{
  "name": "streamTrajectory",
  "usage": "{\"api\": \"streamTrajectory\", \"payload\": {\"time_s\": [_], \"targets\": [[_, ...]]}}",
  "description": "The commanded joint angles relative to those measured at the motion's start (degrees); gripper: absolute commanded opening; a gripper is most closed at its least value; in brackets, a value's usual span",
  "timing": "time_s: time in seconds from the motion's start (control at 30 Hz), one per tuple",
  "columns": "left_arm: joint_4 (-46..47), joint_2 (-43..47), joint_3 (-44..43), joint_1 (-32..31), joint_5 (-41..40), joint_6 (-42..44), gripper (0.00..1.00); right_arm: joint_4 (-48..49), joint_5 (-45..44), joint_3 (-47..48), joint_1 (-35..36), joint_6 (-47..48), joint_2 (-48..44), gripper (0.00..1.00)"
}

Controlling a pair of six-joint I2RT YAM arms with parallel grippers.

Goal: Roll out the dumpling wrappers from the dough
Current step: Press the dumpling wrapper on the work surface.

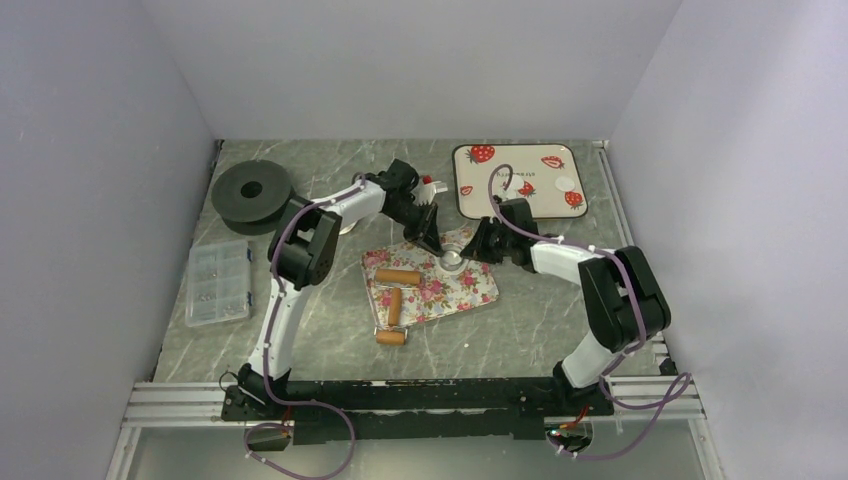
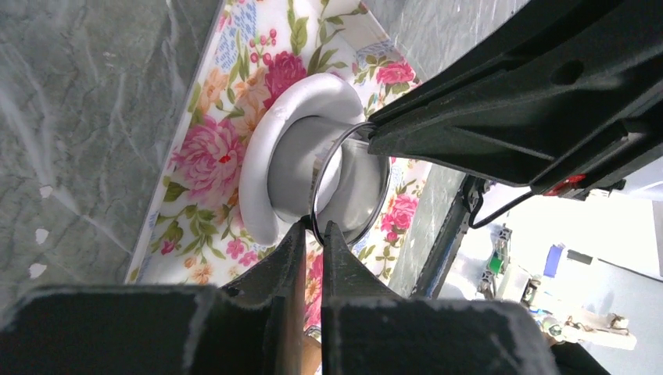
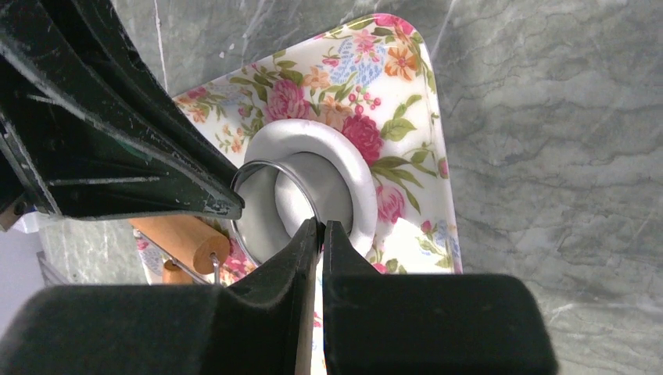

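While a black spool (image 1: 251, 190) is sitting at the upper left of the overhead view, a clear parts box (image 1: 218, 283) is lying just below it on the marbled worktop (image 1: 540, 310). Right of these, a floral tray (image 1: 455, 290) is carrying three wooden rollers (image 1: 397, 276) on its left half. White dough (image 2: 262, 168) is resting near the tray's upper right corner, with a metal ring cutter (image 1: 452, 260) standing on it. The left claw (image 2: 314, 231) is pinching the cutter's thin rim from the left, fingers nearly together. The right claw (image 3: 320, 228) is gripping the same rim from the opposite side, fingers closed tight on it. Farther right and higher in the frame, a strawberry tray (image 1: 480, 205) is holding the dumpling wrappers (image 1: 567, 184), small white discs lying flat on it.
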State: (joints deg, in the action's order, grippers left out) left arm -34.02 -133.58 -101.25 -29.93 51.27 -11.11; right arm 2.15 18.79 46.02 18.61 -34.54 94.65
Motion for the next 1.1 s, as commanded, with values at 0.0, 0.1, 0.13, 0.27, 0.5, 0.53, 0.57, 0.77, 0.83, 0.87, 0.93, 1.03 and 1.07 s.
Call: {"api": "streamTrajectory", "payload": {"time_s": [0.0, 0.1, 0.13, 0.27, 0.5, 0.53, 0.57, 0.77, 0.83, 0.87, 0.93, 1.03, 1.07], "targets": [[-8.5, -7.0, -2.2, -1.4, -6.9, 6.6, 0.00, -8.1, -7.0, -7.6, 3.0, 0.6, -2.5, 0.00], [-9.9, -8.0, -5.0, -0.2, -6.3, 6.8, 0.00, -6.1, -5.9, -11.9, 5.3, -2.7, -6.3, 0.00], [-10.7, -8.0, -5.3, -0.1, -5.9, 7.2, 0.00, -5.0, -5.3, -12.6, 5.4, -3.5, -6.6, 0.00], [-12.1, -5.2, -1.2, -0.6, -5.4, 9.0, 0.00, -4.8, -5.1, -8.7, 4.2, -2.1, -3.6, 0.00], [-13.9, -2.0, 2.6, -4.0, -6.8, 14.2, 0.00, -9.8, -6.0, 0.2, 1.4, 4.3, 0.4, 0.00], [-14.2, -2.7, 1.7, -3.7, -6.6, 14.3, 0.00, -9.7, -6.0, -1.0, 1.7, 3.9, -0.4, 0.00], [-14.4, -3.5, 0.2, -2.9, -6.9, 14.5, 0.00, -9.4, -6.5, -2.9, 2.5, 3.4, -1.4, 0.00], [-15.6, -5.3, -4.8, -0.1, -8.5, 15.8, 0.00, -2.7, -4.5, -14.4, 5.4, -2.7, -5.8, 0.00], [-16.0, -4.3, -2.9, -0.6, -6.7, 16.5, 0.00, -3.5, -5.0, -11.7, 3.9, -1.0, -3.8, 0.00], [-16.7, -3.8, -1.9, -1.2, -5.9, 17.4, 0.00, -4.2, -4.8, -9.4, 3.3, 0.2, -2.6, 0.00], [-18.3, -3.1, -0.1, -2.7, -5.8, 19.5, 0.00, -5.5, -4.4, -5.3, 1.9, 2.1, -0.4, 0.00], [-18.9, -3.4, 0.1, -4.3, -5.8, 21.1, 0.00, -8.1, -4.4, -2.7, 1.1, 3.7, 0.1, 0.00], [-19.3, -4.3, -1.6, -4.2, -5.5, 21.0, 0.00, -8.4, -4.9, -3.9, 1.2, 3.5, -0.9, 0.00]]}}
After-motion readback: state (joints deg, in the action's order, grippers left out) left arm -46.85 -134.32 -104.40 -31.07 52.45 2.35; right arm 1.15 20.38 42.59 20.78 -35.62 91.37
